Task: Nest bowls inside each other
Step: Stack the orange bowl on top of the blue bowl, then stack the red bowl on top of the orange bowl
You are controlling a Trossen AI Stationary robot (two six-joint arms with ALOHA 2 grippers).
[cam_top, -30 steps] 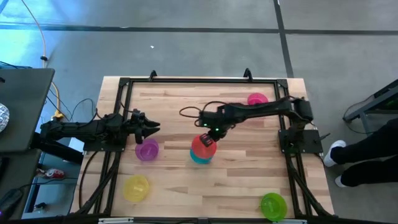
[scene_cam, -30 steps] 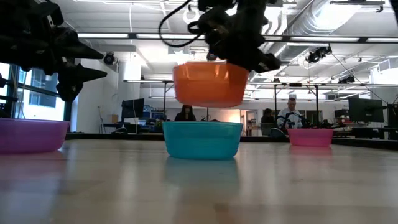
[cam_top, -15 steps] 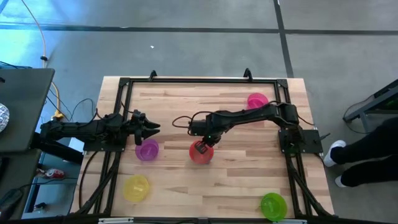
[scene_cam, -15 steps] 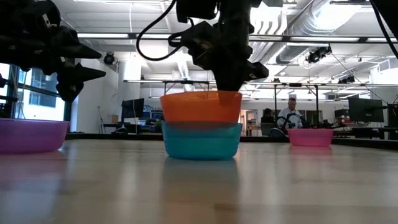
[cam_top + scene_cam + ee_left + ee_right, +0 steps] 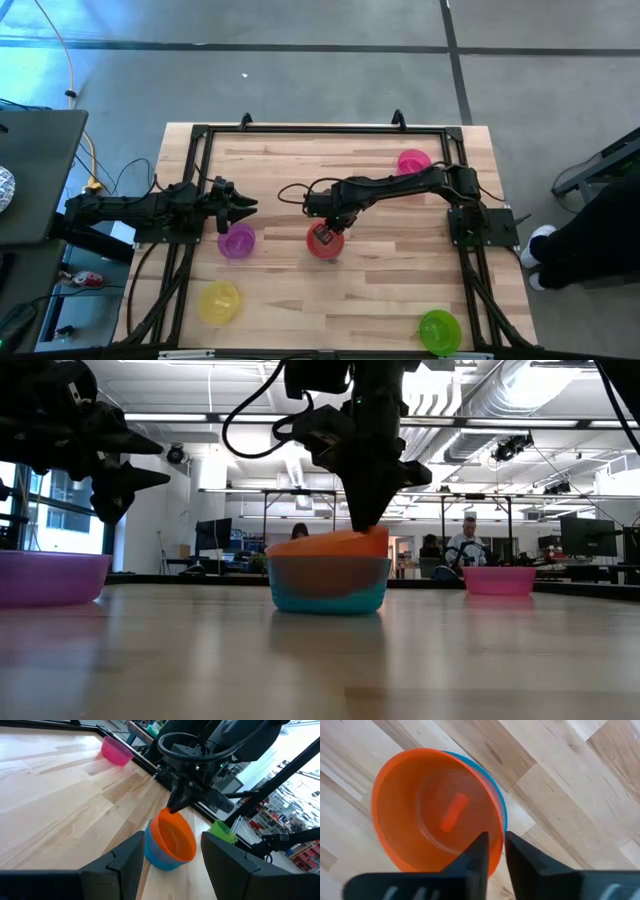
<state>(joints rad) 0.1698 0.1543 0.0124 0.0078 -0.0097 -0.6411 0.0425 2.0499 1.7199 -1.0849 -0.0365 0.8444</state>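
Observation:
A red bowl [image 5: 430,825] sits tilted inside a teal bowl [image 5: 325,595] at the table's middle, its higher side next to my right gripper [image 5: 497,855]. That gripper points down from above. It is open a little, with one finger inside the red bowl's rim and one outside. At the table's left, my left gripper [image 5: 245,205] hangs open and holds nothing, just beyond a purple bowl [image 5: 237,241]. A pink bowl [image 5: 413,160], a yellow bowl [image 5: 218,302] and a green bowl [image 5: 440,330] each stand alone on the table. My right gripper has its fingers on either side of the red bowl's rim [image 5: 499,837], on the side toward the table's right. They come from above and point down. A narrow gap shows around the rim, and I cannot tell whether either finger touches it.
The pink bowl stands at the far right, the yellow one near the front left and the green one at the front right corner. A black frame [image 5: 200,135] runs round the table's edges. Bare wood lies between the bowls.
My right gripper has carried the red bowl down and set it on the teal bowl. The gripper then stayed at that height while the red bowl sank deeper into the teal one and tipped.

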